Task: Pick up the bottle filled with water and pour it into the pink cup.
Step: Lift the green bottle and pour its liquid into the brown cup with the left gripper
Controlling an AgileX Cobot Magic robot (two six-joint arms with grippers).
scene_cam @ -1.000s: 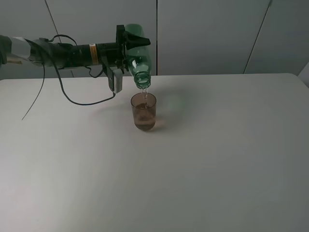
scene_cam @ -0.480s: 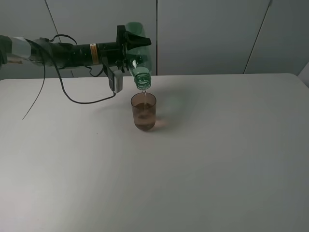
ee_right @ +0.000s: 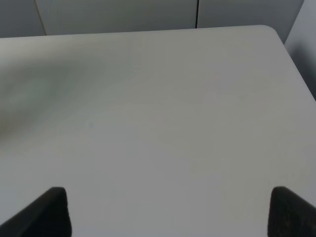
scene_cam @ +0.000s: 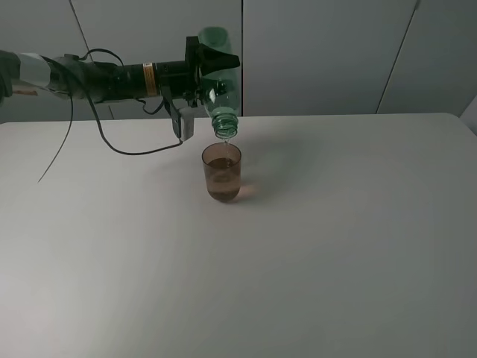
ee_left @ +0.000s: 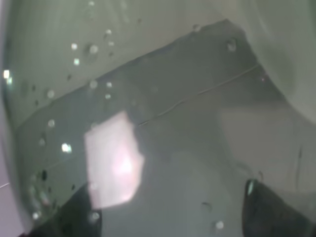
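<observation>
The green-tinted bottle (scene_cam: 217,82) is held upside down and tilted, its open neck just above the pink cup (scene_cam: 222,172). My left gripper (scene_cam: 211,61) is shut on the bottle's body. The cup stands upright on the white table (scene_cam: 335,246) and holds brownish liquid. In the left wrist view the bottle's wet wall (ee_left: 163,113) fills the picture. My right gripper (ee_right: 168,207) shows only two dark fingertips (ee_right: 47,212), wide apart, over bare table; it does not show in the exterior view.
A black cable (scene_cam: 130,153) hangs from the left arm (scene_cam: 97,78) and loops back up to the gripper. Grey wall panels stand behind the table's far edge. The table's right far corner (ee_right: 276,34) shows in the right wrist view.
The bottle has tipped steeper, its base rising and its neck shifting slightly right. The left gripper moved a little up and right. The stream has thinned.
</observation>
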